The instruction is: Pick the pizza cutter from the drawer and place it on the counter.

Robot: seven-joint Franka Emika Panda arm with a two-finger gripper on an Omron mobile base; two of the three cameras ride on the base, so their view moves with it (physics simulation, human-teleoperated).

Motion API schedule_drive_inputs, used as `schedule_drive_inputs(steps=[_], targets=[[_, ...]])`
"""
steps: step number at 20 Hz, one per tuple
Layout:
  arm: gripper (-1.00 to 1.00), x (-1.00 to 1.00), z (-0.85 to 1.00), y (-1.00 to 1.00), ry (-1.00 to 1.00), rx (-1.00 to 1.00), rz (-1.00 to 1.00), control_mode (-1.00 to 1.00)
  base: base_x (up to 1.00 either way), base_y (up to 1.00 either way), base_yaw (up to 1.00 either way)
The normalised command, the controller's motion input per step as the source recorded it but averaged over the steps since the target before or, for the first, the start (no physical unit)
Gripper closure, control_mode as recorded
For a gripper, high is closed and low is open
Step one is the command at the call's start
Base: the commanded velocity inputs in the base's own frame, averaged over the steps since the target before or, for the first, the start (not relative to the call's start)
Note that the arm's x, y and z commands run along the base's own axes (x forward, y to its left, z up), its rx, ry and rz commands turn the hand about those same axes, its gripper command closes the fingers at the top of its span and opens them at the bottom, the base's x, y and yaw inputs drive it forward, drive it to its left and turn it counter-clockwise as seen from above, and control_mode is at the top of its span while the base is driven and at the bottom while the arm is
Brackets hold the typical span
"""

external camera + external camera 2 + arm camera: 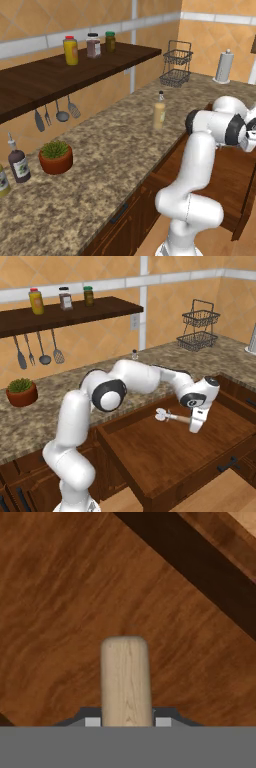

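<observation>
The wide reddish-brown drawer (165,453) stands pulled out below the counter (50,406), its dark bar handle (230,463) on the front panel. Inside it, my gripper (195,425) is shut on the pale wooden handle of the pizza cutter (172,416), whose silvery wheel points left. In the hand view the tan handle of the pizza cutter (125,677) sticks out from between the fingertips (92,722) of my gripper (127,722), over the drawer's wooden floor (60,602). Whether the cutter touches the floor I cannot tell. The left base view shows the drawer (225,185) beside the granite counter (100,165).
On the counter stand a tan bottle (159,112), a potted plant (56,157), a dark bottle (18,162), a wire basket rack (176,65) and a paper towel roll (224,66). A dark wall shelf (75,67) carries jars, with utensils (55,116) hanging below.
</observation>
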Motion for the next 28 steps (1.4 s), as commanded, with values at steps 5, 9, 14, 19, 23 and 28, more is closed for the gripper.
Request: schedule_drive_inputs(steps=[5,9,14,19,23,28], targets=[[1.00,-0.69,1.00,1.00,-0.09,-0.14,0.00,-1.00,0.00,0.00,0.00],[1.00,-0.44,1.00,1.00,-0.09,-0.17,0.00,-1.00,0.00,0.00,0.00],[1.00,-0.04,0.92,1.00,-0.04,-0.07,-0.06,-1.00,0.00,0.00,0.00],[1.00,0.05,0.24,1.00,0.00,-0.02,-0.12,-1.00,0.00,0.00,0.00],[1.00,0.11,0.21,1.00,0.00,0.01,-0.09,-1.00,0.00,0.00,0.00],[1.00,0.67,0.15,0.96,0.17,0.10,-0.04,-1.00,0.00,0.00,0.00]])
